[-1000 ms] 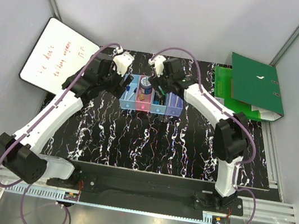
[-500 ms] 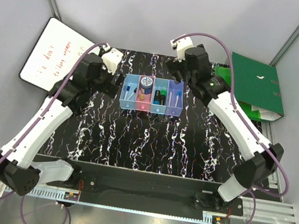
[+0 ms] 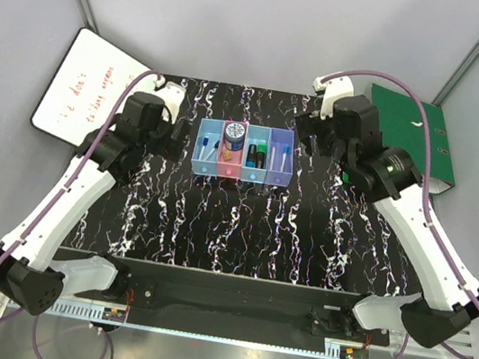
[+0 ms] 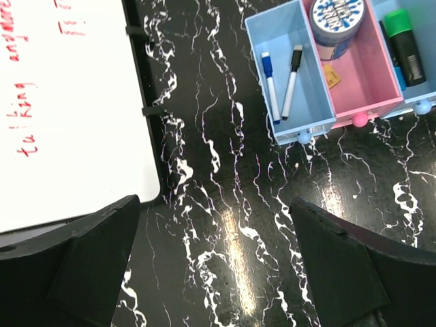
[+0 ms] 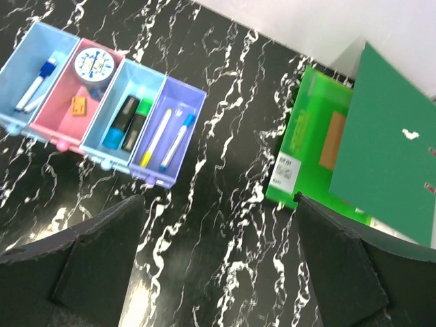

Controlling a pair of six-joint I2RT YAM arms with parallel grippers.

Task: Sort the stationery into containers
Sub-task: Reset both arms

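The joined containers stand mid-table at the back. The light blue bin holds two white markers. The pink bin holds the round blue roll and a small yellow piece. The blue bin holds green/black markers. The purple bin holds two white markers. My left gripper is open and empty, left of the bins. Its fingers frame bare table. My right gripper is open and empty, right of the bins. In its wrist view it hangs over bare table.
A white whiteboard with red writing leans at the back left, its edge close to my left gripper. A large green binder lies at the back right, just right of my right gripper. Grey walls enclose the table.
Both grippers have pulled away from over the bins. The left moved left, and the right swung out to the right toward the binder. The bins' contents stayed put.
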